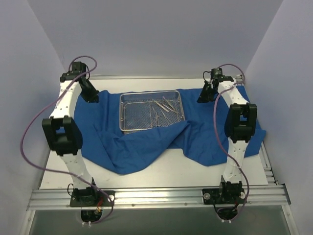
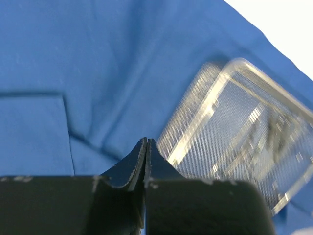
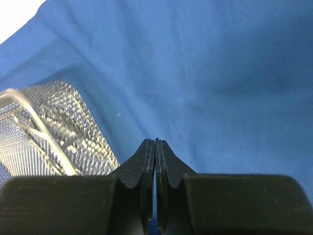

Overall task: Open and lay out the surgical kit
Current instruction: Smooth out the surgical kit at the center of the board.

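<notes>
Left end effector [image 2: 146, 142] and right end effector [image 3: 155, 142] closed, empty, over blue cloth wrap [image 1: 137, 152], wire-mesh tray [image 1: 134, 116] of instruments [image 1: 164, 107] between them.

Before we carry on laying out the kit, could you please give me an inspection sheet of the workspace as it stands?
Surface: white table, bare at the front, cloth-covered behind.
Job's things: blue cloth opened out, rumpled along its near edge; wire-mesh tray sits on it at centre; steel instruments lie inside the tray, toward its right end.
Clutter: nothing seen.
Grippers: left gripper and right gripper both shut, over the cloth either side of the tray; nothing seen pinched.
Cables: purple cables loop off each arm, clear of the tray.
Surroundings: plain pale walls; metal rail at the near edge carries the arm bases.
</notes>
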`<state>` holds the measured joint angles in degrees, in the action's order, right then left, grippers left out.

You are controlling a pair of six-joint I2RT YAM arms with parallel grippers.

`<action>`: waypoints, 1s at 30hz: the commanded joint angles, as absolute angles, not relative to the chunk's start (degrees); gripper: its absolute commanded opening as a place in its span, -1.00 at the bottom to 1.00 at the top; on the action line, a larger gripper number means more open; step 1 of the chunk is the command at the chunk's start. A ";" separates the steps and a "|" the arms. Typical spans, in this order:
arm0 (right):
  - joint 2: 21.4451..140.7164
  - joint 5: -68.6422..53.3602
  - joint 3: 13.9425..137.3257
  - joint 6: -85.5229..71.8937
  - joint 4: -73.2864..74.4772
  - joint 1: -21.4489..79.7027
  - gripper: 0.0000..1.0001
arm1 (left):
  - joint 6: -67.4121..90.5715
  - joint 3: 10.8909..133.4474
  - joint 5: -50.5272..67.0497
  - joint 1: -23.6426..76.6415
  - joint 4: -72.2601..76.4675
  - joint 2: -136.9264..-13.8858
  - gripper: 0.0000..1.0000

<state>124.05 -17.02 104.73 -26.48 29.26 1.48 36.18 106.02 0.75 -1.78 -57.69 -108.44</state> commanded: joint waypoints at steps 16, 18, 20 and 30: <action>132.18 -19.77 101.87 -26.63 22.07 0.26 -1.00 | 34.80 123.38 -0.97 -6.32 -67.14 -137.10 -0.95; 133.24 -19.95 101.16 -27.77 21.45 -1.30 -1.00 | 34.98 125.93 -0.01 -6.85 -68.20 -140.52 -0.95; 134.73 -19.78 101.07 -28.12 21.44 -1.67 -1.00 | 35.07 129.27 1.22 -7.64 -68.99 -143.33 -0.94; 140.00 -18.11 102.82 -32.52 20.91 -5.27 -1.00 | 36.03 142.63 7.56 -9.31 -70.57 -153.98 -0.84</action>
